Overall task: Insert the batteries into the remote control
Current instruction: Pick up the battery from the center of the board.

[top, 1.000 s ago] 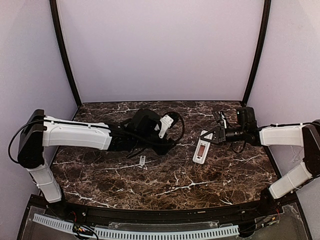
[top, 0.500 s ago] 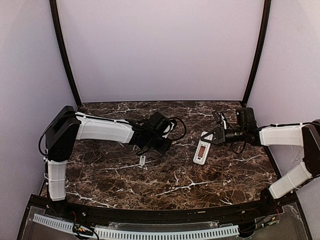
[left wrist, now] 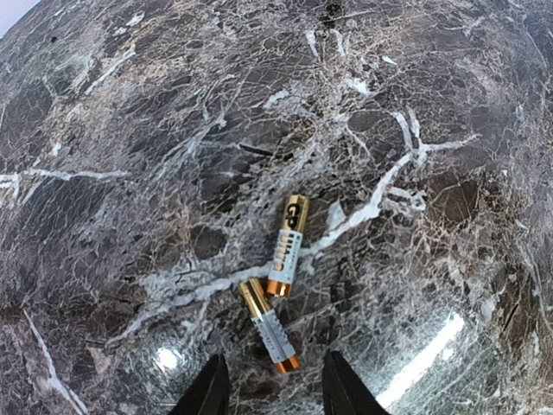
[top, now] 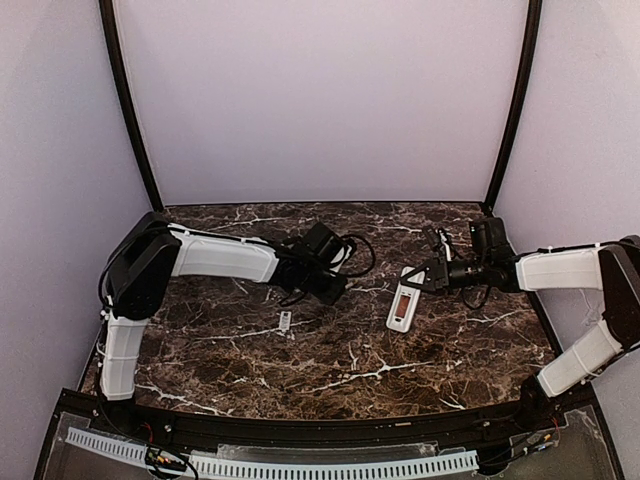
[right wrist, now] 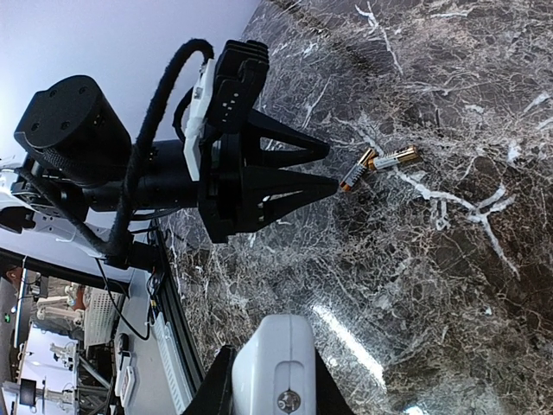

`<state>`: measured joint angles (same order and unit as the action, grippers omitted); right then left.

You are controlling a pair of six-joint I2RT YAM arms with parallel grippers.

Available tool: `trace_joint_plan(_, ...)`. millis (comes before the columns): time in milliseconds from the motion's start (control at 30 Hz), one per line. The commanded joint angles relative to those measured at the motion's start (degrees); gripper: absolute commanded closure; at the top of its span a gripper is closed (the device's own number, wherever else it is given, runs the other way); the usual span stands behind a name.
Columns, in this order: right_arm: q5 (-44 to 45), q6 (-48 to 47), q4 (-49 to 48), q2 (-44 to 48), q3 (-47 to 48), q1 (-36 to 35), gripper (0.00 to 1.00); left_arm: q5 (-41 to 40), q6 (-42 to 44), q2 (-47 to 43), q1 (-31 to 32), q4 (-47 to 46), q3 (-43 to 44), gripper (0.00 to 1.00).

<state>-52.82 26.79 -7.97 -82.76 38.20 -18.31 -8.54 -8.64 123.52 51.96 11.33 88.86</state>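
my left pincer (left wrist: 275, 391) hangs low over the worktop (top: 350, 370), jaws apart and gripping nothing; the near battery (left wrist: 269, 326) lies just ahead of the gap, and the far battery (left wrist: 288, 246) lies just beyond it at an angle. my right pincer (top: 415, 279) is clamped on the far end of the remote (top: 402, 300), which sits right of centre, red recess up. a small white piece (top: 285, 321) lies well apart, left of the remote.

Left pincer (left wrist: 272, 382) points down with jaws partly apart; right pincer (right wrist: 270, 385), reaching in sideways, is clamped tight.
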Motion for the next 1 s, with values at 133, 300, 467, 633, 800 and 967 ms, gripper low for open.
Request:
trace_joint_plan(133, -0.4, -0.8, -1.0, -0.8, 0.0, 0.5, 1.00, 0.3, 0.2, 3.1, -0.5, 2.1, 3.6, 0.64)
trace_joint_plan(300, -0.5, -1.1, -1.1, -1.5, 0.3, 0.6, 1.00, -0.9, 0.0, 3.7, -0.8, 3.3, 3.8, 0.71)
trace_joint_plan(467, -0.5, -1.1, -1.1, -2.1, 0.6, 0.7, 1.00, -3.0, 0.0, 3.8, -1.0, 5.8, 3.3, 0.79)
trace_joint_plan(633, -0.4, -1.1, -1.1, -2.3, 0.6, 0.7, 1.00, -4.4, -0.9, 3.8, -1.9, 7.4, 2.1, 0.91)
trace_joint_plan(800, -0.6, -0.8, -1.2, -2.7, 0.8, 0.7, 1.00, -4.8, -1.6, 2.8, -3.0, 7.6, 0.1, 0.99)
trace_joint_plan(967, -1.6, 1.3, -3.1, -2.8, 0.3, 0.6, 1.00, -4.3, -1.6, -1.0, -3.3, 6.6, -2.6, 1.00)
